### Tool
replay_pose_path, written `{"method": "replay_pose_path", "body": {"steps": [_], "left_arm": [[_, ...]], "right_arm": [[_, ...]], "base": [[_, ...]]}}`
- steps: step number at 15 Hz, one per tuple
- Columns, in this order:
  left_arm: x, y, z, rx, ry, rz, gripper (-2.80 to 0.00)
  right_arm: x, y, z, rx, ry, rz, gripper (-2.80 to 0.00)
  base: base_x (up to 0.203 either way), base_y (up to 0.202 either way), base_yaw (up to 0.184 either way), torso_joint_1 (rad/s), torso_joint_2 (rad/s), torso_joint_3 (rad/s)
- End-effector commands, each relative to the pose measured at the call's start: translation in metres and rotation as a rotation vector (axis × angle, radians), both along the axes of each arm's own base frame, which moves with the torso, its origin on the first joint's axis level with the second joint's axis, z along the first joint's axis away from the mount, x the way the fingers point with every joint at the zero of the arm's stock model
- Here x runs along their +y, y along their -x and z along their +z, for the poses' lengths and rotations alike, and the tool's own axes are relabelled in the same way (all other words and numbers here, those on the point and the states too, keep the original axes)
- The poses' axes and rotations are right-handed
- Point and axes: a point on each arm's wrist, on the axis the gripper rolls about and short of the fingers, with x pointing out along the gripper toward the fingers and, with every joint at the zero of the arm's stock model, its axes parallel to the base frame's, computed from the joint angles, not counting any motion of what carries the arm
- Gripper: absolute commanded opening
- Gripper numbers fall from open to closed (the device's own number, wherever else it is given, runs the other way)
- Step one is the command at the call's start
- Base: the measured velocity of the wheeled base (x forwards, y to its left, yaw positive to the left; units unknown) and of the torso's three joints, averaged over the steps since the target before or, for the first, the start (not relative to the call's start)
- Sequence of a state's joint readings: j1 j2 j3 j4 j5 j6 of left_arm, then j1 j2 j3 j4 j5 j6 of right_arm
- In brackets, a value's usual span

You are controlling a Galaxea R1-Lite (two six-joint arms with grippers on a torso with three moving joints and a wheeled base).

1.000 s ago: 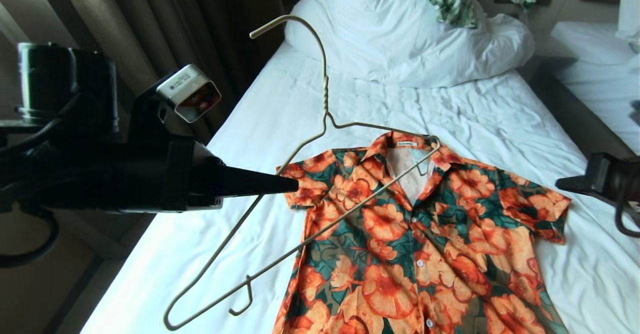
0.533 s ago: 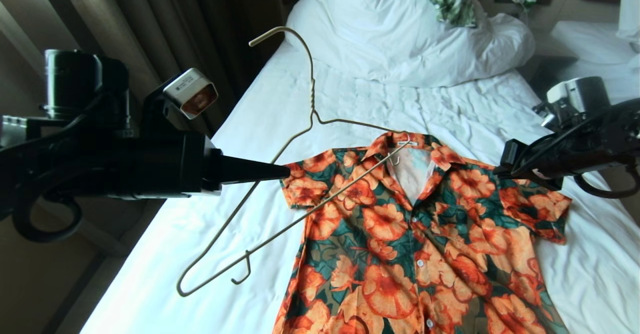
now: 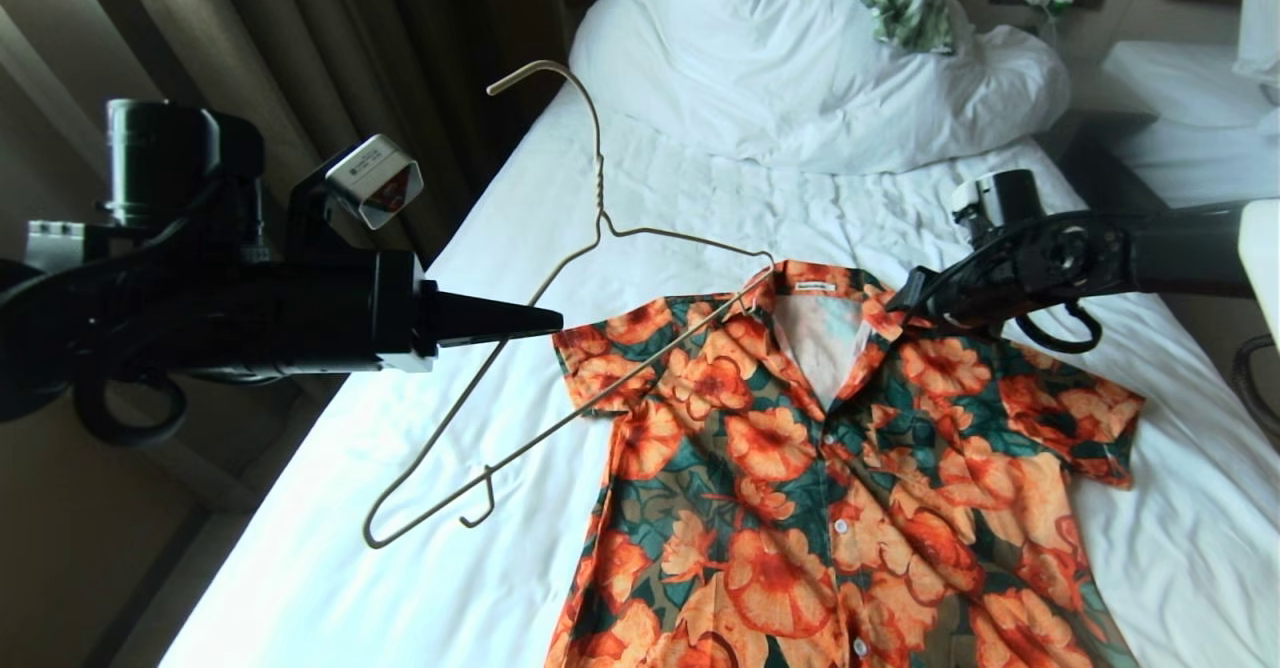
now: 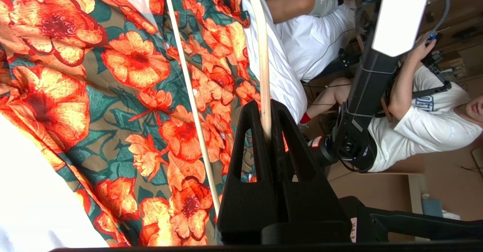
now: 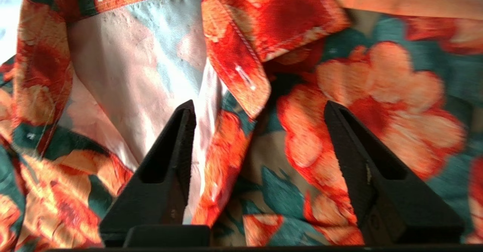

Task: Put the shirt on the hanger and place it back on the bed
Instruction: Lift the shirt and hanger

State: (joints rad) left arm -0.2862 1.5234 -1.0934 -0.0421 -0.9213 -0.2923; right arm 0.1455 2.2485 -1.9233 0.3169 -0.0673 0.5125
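Currently the short-sleeved collared button-up shirt point(image 3: 840, 478) with large orange flowers on teal-green leaves lies flat and face-up on the single bed point(image 3: 420, 588) with the wrinkled white sheet, collar toward the pillow, placket buttoned below an open neck that shows the pale inner side and a white label. The shirt serves as the landmark for all positions below

The thin cream-white wire hanger point(image 3: 560, 348) is held above the sheet, off the shirt's left-hand sleeve. Its long axis runs diagonally: one shoulder tip sits at the collar edge, the other well out past the sleeve over bare sheet, with the hook pointing up toward the pillow. Whether the tip at the collar has entered the neck opening cannot be told

The left hand point(image 3: 545, 321) is just off the shirt's left sleeve, pressed together and pinching one sloping wire of the hanger; the left wrist view confirms the wire clamped between the fingers point(image 4: 251, 146)

The right hand point(image 5: 260, 112) hovers directly over the collar on the shirt's right side, fingers spread wide with nothing between them. One finger sits above the pale neck opening, the other above the printed front panel, so the collar flap and placket edge lie between them

Judgement: the coming move depends on the right hand, the nearer one to the collar, descending onto that flap to lift the neck opening so the hanger tip can slide in along its diagonal
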Motion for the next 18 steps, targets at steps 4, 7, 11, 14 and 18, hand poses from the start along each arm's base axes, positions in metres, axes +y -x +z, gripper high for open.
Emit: {"method": "replay_pose_path", "body": {"steps": [4,7,11,14,18], "left_arm": [[0.001,0.001,0.001,-0.003,0.003,-0.002,-2.8],[0.001,0.0,0.001,-0.002,0.003,-0.002,-2.8],[0.001,-0.001,0.0,-0.008,0.005,-0.001,-2.8],[0.0,-0.002,-0.001,-0.027,0.012,0.0,-2.8],[0.0,-0.005,-0.004,-0.018,0.009,0.0,-2.8]], "right_arm": [[0.021,-0.02,-0.03,0.001,-0.044,-0.011,0.0],[0.022,-0.027,-0.037,-0.034,-0.079,-0.025,0.0],[0.026,-0.039,-0.046,-0.12,-0.136,-0.042,0.0],[0.032,-0.045,-0.056,-0.151,-0.145,-0.03,0.0],[0.034,-0.05,-0.059,-0.183,-0.147,-0.024,-2.8]], "base": [[0.0,0.0,0.0,0.0,0.0,0.0],[0.0,0.0,0.0,0.0,0.0,0.0],[0.0,0.0,0.0,0.0,0.0,0.0],[0.0,0.0,0.0,0.0,0.0,0.0],[0.0,0.0,0.0,0.0,0.0,0.0]]}}
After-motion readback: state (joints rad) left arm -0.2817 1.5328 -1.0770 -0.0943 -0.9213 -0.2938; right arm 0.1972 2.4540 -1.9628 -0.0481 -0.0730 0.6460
